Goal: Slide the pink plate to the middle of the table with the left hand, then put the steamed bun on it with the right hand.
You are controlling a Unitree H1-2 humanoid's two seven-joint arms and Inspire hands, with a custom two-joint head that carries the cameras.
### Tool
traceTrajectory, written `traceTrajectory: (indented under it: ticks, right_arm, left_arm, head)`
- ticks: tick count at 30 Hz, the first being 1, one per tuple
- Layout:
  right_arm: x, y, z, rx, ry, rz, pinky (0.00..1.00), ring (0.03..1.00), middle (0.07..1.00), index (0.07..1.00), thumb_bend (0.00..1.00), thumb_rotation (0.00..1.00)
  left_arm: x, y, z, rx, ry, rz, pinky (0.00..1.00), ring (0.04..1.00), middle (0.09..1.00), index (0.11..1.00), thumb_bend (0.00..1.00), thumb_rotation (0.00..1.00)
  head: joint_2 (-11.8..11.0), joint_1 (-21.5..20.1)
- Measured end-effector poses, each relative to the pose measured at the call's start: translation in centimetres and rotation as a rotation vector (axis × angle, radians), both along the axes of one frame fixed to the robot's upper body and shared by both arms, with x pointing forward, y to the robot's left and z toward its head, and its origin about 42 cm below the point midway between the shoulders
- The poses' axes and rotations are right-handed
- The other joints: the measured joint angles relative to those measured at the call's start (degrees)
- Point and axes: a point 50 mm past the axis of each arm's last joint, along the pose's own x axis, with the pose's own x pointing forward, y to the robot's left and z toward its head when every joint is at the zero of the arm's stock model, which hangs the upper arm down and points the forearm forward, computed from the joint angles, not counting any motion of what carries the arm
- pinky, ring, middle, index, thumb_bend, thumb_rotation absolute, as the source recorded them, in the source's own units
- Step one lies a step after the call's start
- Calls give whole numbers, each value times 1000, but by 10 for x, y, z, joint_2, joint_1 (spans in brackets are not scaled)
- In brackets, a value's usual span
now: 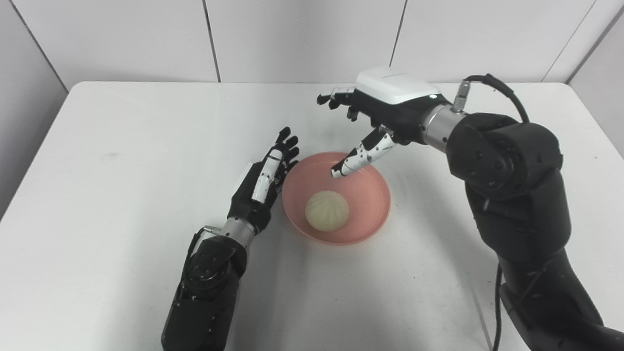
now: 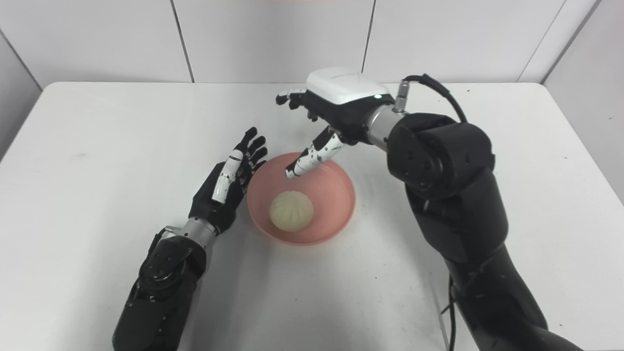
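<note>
Now the steamed bun (image 1: 326, 210) lies in the pink plate (image 1: 370, 180), below the right hand's (image 1: 385, 105) spread, empty fingers; the left hand (image 1: 261, 187), fingers straight and apart, seemingly touches the rim.

Black arms (image 1: 516, 195), white-backed right hand (image 1: 390, 105), black-white fingers (image 1: 360, 156), apparently grey wrist.
</note>
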Motion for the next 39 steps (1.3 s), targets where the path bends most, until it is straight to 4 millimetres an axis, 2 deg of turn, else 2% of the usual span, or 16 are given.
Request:
traceTrajectory:
  ticks: [1, 6, 8, 9, 10, 13, 14, 15, 18, 22, 24, 28, 32, 36, 39]
  right_arm:
    - [0, -5, -5, 3, 2, -21, 566, 723, 794, 887, 935, 715]
    - [4, -31, -43, 55, 63, -153, 588, 725, 804, 917, 861, 854]
    - [6, -42, -57, 128, 70, -211, 699, 814, 860, 927, 821, 965]
    - [8, -45, -65, 180, 70, -242, 706, 819, 863, 927, 818, 970]
    - [9, -48, -73, 215, 74, -267, 798, 874, 902, 934, 799, 991]
    - [10, -53, -93, 329, 100, -306, 852, 910, 937, 948, 789, 999]
    - [11, -56, -98, 379, 98, -326, 780, 877, 931, 979, 776, 1000]
    - [12, -59, -103, 442, 96, -350, 755, 866, 929, 989, 772, 1000]
    - [10, -68, -120, 639, 106, -394, 843, 933, 992, 1000, 658, 1000]
    - [6, -70, -147, 860, 128, -409, 922, 972, 1000, 1000, 601, 1000]
    - [4, -72, -158, 933, 91, -414, 948, 987, 1000, 1000, 537, 1000]
    - [4, -75, -177, 1017, -3, -410, 978, 998, 1000, 999, 490, 1000]
    - [-3, -72, -199, 1154, -60, -436, 996, 999, 1000, 1000, 393, 1000]
    - [-15, -59, -226, 1263, -19, -450, 1000, 1000, 1000, 1000, 300, 1000]
    - [-20, -52, -235, 1345, 20, -453, 1000, 1000, 1000, 1000, 243, 1000]
  left_arm:
    - [-1, 1, 0, -1, -1, 3, 991, 988, 989, 996, 371, 1000]
    - [-4, 7, 0, -9, -6, 26, 1000, 1000, 1000, 1000, 357, 1000]
    - [-6, 9, -2, -12, -11, 40, 1000, 1000, 1000, 1000, 351, 1000]
    - [-7, 11, -3, -14, -21, 54, 1000, 1000, 1000, 1000, 350, 1000]
    - [-9, 14, -4, -16, -28, 65, 1000, 999, 1000, 1000, 353, 1000]
    - [-11, 18, -7, -15, -51, 86, 1000, 1000, 1000, 1000, 358, 1000]
    - [-12, 19, -8, -14, -54, 89, 1000, 1000, 1000, 1000, 361, 1000]
    - [-13, 20, -9, -14, -58, 92, 1000, 1000, 1000, 1000, 362, 1000]
    - [-16, 24, -11, -6, -69, 100, 1000, 1000, 1000, 1000, 365, 1000]
    - [-18, 27, -13, 1, -71, 109, 1000, 1000, 1000, 1000, 364, 1000]
    - [-18, 28, -13, 1, -71, 114, 1000, 1000, 1000, 1000, 361, 1000]
    - [-19, 29, -13, 3, -71, 121, 1000, 999, 1000, 1000, 370, 1000]
    - [-19, 30, -14, 16, -77, 138, 1000, 998, 1000, 1000, 374, 1000]
    - [-19, 31, -14, 20, -89, 150, 1000, 1000, 1000, 1000, 374, 1000]
    - [-19, 31, -14, 25, -91, 157, 1000, 1000, 1000, 1000, 378, 1000]
  head:
    - [-2, 0]
    - [-12, 0]
    - [-18, 0]
    - [-18, 0]
    - [-21, -1]
    - [-25, -3]
    - [-26, -3]
    - [-28, -4]
    - [-33, -6]
    - [-34, -5]
    - [-34, -5]
    - [-40, -5]
    - [-44, -3]
    - [-47, 1]
    - [-48, 3]
